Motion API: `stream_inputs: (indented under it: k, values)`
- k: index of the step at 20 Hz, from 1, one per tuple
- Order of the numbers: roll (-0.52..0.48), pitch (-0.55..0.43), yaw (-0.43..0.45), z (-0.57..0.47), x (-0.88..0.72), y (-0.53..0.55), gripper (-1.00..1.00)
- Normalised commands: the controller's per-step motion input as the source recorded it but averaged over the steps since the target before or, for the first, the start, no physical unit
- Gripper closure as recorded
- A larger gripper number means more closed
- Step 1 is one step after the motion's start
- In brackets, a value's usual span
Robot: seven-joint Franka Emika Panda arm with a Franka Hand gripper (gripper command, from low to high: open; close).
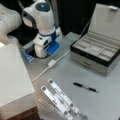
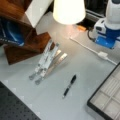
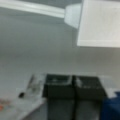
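Down at the near edge in one front view lies the folding metal stand (image 1: 60,100), its silver bars spread flat on the grey table (image 1: 105,100), and just beside it toward a front view's right rests the black pen (image 1: 85,87), lying free and touched by nothing. In a front view the same pen (image 2: 69,86) sits between the stand (image 2: 46,62) and the corner of the open jewelry box (image 2: 107,100). The gripper (image 1: 42,51) hangs low at the back of the table, well apart from the pen, right by the white cable (image 1: 51,63) and its small plug block. In the wrist view the two dark fingers (image 3: 58,86) stand side by side, pressed together with nothing between them: the gripper (image 3: 73,87) is closed and empty. The box (image 1: 96,53) stands with its lid raised, compartments bare. A white lampshade (image 2: 68,10) glows at a front view's top.
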Motion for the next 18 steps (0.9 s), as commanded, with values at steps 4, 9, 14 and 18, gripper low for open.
stream_inputs:
  k: [4, 9, 14, 18]
  values:
    - [-0.017, -0.339, 0.175, -0.39, -0.39, -0.31, 1.00]
    - [-0.009, -0.342, 0.156, -0.44, -0.44, -0.31, 1.00]
    - [-0.028, -0.366, 0.114, -0.44, -0.50, -0.23, 1.00]
    - [-0.030, -0.398, 0.098, -0.39, -0.54, -0.17, 1.00]
